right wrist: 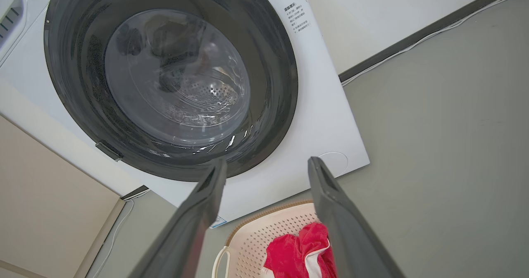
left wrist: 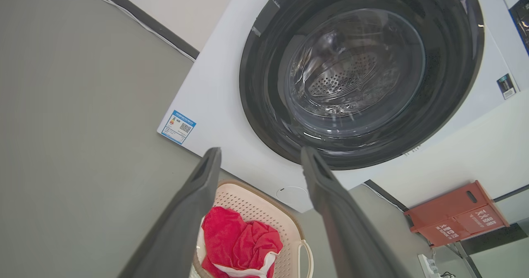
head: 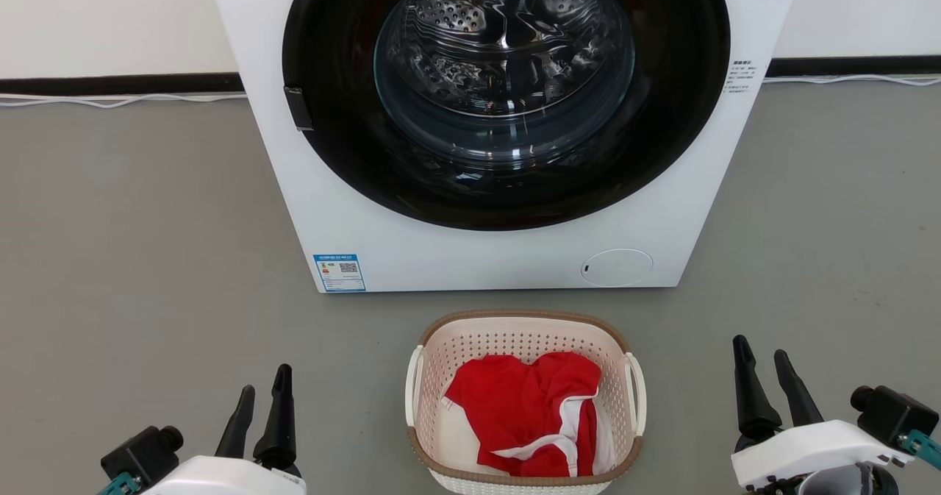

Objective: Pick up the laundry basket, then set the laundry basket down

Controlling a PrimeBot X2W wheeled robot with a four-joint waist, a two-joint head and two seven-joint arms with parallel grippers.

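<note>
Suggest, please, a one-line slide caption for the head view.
Laundry basket with a red garment on the floor before the washing machine, left end effector and right end effector open either side.

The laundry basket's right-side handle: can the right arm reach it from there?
Probably yes: the right gripper is open beside the laundry basket, with only floor between it and that handle.

Bright, even, diffuse light fills every view, and shadows on the floor [head: 132, 223] are faint. White glare streaks cross the washing machine's door glass [head: 503, 61] at 6 o'clock. Both wrist views bend straight lines near the edges. The left tool [left wrist: 260, 154] and right tool [right wrist: 266, 164] look soft at 6 o'clock.
</note>
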